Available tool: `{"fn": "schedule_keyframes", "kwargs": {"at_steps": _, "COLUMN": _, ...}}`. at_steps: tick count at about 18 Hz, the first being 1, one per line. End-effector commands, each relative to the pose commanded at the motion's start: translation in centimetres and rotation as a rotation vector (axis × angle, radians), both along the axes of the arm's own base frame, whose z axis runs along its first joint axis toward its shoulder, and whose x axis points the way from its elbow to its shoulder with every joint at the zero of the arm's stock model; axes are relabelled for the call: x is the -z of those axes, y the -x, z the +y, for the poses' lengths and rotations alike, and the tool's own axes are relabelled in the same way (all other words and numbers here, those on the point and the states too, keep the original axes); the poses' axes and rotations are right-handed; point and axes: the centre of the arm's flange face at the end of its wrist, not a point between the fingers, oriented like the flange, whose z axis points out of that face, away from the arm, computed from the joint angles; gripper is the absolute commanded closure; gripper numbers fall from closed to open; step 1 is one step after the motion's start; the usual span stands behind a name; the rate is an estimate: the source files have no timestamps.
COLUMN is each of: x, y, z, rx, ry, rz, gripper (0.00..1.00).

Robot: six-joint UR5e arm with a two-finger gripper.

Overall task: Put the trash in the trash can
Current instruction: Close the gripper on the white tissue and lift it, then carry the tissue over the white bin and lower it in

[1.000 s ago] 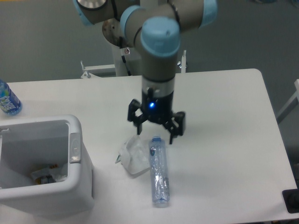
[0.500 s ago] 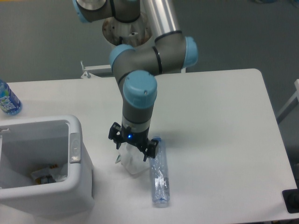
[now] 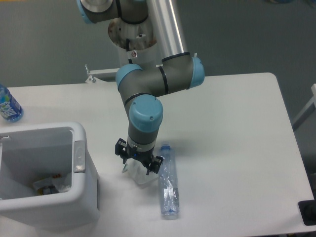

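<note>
White laminate fills the lower two thirds of the view: a table (image 3: 237, 128) with rounded corners, its far edge running from nine o'clock up toward two o'clock, and beyond it a dull grey floor (image 3: 256, 34). A white metal frame (image 3: 101, 74) pokes up just behind the table's far edge near eleven o'clock. A small dark block (image 3: 308, 212) sits off the table's corner at four o'clock.

Around the edges now: an upright bottle with a bright blue label (image 3: 8, 106) stands at nine o'clock, well apart from the action. The trash can (image 3: 81, 197), boxy and white with a thick rim and a grey oval patch on its near wall, fills the seven to eight o'clock corner; scraps lie in its bottom.

The arm (image 3: 148, 84), grey with pale blue caps, drops from twelve o'clock and folds down at centre. The gripper (image 3: 138, 163) is right on the crumpled whitish wrapper (image 3: 138, 175), just below centre; its dark fingers (image 3: 120, 148) straddle the wrapper's top, spread rather than closed, and whether they press the wrapper I cannot tell. The wrist hides much of the wrapper.

Just beside it at five o'clock lies the crushed clear bottle (image 3: 168, 185), flat on the table, its cap end near the gripper's other finger; touching or not, I cannot tell. Both pieces of trash lie outside the can, to its three o'clock side.
</note>
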Motion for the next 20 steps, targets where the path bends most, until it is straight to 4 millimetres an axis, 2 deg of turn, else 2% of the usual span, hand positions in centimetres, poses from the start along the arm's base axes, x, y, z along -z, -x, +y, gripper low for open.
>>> {"fn": "schedule_keyframes", "kwargs": {"at_steps": 2, "x": 0.0, "y": -0.1, "z": 0.0, "rx": -0.024, "ry": 0.002, "rz": -0.004, "gripper": 0.79}}
{"fn": "schedule_keyframes", "kwargs": {"at_steps": 4, "x": -0.3, "y": -0.2, "z": 0.1, "rx": -0.029, "ry": 0.0, "rz": -0.005, "gripper": 0.87}}
{"fn": "schedule_keyframes", "kwargs": {"at_steps": 7, "x": -0.8, "y": -1.0, "z": 0.0, "rx": -0.019, "ry": 0.001, "rz": -0.009, "gripper": 0.91}}
{"fn": "schedule_keyframes", "kwargs": {"at_steps": 10, "x": -2.7, "y": -2.0, "z": -0.9, "rx": -0.013, "ry": -0.02, "rz": 0.001, "gripper": 0.91}}
{"fn": "schedule_keyframes", "kwargs": {"at_steps": 13, "x": -8.0, "y": -2.2, "z": -1.2, "rx": -0.015, "ry": -0.12, "rz": 0.025, "gripper": 0.91}}
{"fn": "schedule_keyframes", "kwargs": {"at_steps": 14, "x": -9.4, "y": -2.3, "z": -1.2, "rx": -0.016, "ry": -0.169, "rz": 0.002, "gripper": 0.91}}
{"fn": "schedule_keyframes", "kwargs": {"at_steps": 16, "x": -11.4, "y": -1.4, "z": -1.1, "rx": -0.037, "ry": -0.266, "rz": -0.064, "gripper": 0.9}}
{"fn": "schedule_keyframes", "kwargs": {"at_steps": 17, "x": -13.3, "y": -1.0, "z": -1.3, "rx": -0.063, "ry": -0.317, "rz": -0.082, "gripper": 0.9}}
{"fn": "schedule_keyframes", "kwargs": {"at_steps": 20, "x": -21.0, "y": 0.9, "z": -1.5, "rx": -0.164, "ry": -0.462, "rz": -0.078, "gripper": 0.89}}
